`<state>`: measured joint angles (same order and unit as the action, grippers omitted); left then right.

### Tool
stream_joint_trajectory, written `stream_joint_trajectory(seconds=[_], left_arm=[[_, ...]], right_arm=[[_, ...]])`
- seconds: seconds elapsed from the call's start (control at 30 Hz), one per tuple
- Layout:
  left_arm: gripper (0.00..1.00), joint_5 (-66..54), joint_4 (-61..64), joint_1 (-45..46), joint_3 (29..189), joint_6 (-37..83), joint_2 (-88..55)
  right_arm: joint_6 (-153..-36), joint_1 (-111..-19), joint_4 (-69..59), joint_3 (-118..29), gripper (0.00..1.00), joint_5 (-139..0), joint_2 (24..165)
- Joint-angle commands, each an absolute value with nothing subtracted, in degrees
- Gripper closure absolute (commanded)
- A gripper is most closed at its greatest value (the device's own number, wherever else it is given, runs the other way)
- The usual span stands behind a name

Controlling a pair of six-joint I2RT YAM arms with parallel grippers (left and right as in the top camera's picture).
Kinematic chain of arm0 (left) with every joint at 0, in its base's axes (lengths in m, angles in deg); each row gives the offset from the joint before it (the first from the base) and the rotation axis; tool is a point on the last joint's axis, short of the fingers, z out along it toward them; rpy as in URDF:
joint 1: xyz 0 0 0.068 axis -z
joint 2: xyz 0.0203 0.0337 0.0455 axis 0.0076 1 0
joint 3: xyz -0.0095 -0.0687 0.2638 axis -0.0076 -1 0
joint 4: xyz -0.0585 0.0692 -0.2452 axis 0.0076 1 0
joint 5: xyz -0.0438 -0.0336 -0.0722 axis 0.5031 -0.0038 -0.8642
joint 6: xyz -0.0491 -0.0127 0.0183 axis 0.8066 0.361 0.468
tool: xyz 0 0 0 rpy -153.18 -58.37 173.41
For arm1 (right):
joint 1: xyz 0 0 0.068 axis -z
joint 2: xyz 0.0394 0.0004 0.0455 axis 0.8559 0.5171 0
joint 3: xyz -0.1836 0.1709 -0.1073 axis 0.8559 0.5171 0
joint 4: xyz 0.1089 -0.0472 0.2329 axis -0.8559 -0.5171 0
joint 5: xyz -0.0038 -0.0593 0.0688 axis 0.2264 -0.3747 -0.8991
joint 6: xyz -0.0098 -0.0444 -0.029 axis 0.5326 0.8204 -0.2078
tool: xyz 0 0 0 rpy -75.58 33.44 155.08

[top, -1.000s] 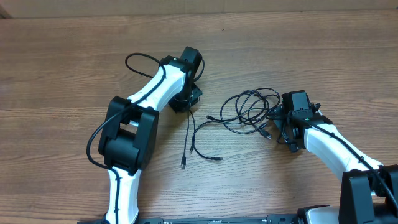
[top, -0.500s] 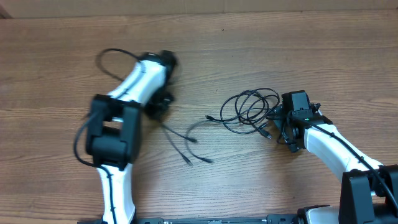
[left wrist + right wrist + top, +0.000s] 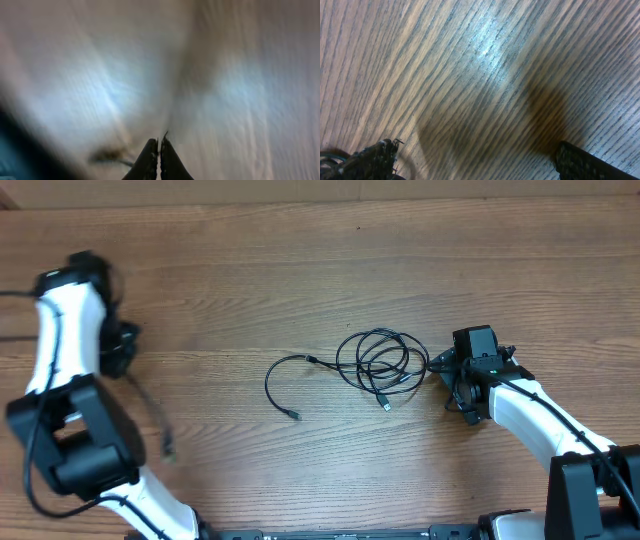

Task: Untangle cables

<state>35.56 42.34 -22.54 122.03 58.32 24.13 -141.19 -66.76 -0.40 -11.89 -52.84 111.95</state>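
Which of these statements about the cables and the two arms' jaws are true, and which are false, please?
1. The left jaws are shut. True.
2. The right jaws clamp the coiled bundle. False: they stand open beside its right edge.
3. One separate cable trails from the left jaws, apart from the bundle. True.
4. The bundle lies at the left edge of the table. False: it lies near the middle.

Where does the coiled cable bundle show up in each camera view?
Overhead: coiled cable bundle, centre, beside the right gripper.
Left wrist: not in it; blurred.
Right wrist: maybe dark strands at bottom-left corner.
Shared landmark: wooden table.
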Motion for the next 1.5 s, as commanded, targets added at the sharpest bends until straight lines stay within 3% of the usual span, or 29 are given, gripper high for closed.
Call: stream_joint_trajectory(seconds=[0.0,0.37,0.87,1.23,1.47], left_arm=[[0.95,37.0,42.9,-28.7,122.5,57.2,21.7],[0.96,38.0,39.6,-41.6,122.2,59.1,21.7],[0.96,32.7,27.5,-31.8,124.7,51.6,20.9],[0.96,31.6,35.4,-31.8,140.6,41.7,14.4],[0.96,40.8,40.0,-33.4,144.2,38.0,12.7]], right_arm=[[-141.4,-66.6,-1.1,-10.8,0.00,-54.4,112.7],[-141.4,-66.6,-1.1,-10.8,0.00,-54.4,112.7],[-141.4,-66.6,-1.1,-10.8,0.00,-54.4,112.7],[-141.4,-66.6,-1.1,-10.8,0.00,-54.4,112.7],[-141.4,-66.6,-1.1,-10.8,0.00,-54.4,112.7]])
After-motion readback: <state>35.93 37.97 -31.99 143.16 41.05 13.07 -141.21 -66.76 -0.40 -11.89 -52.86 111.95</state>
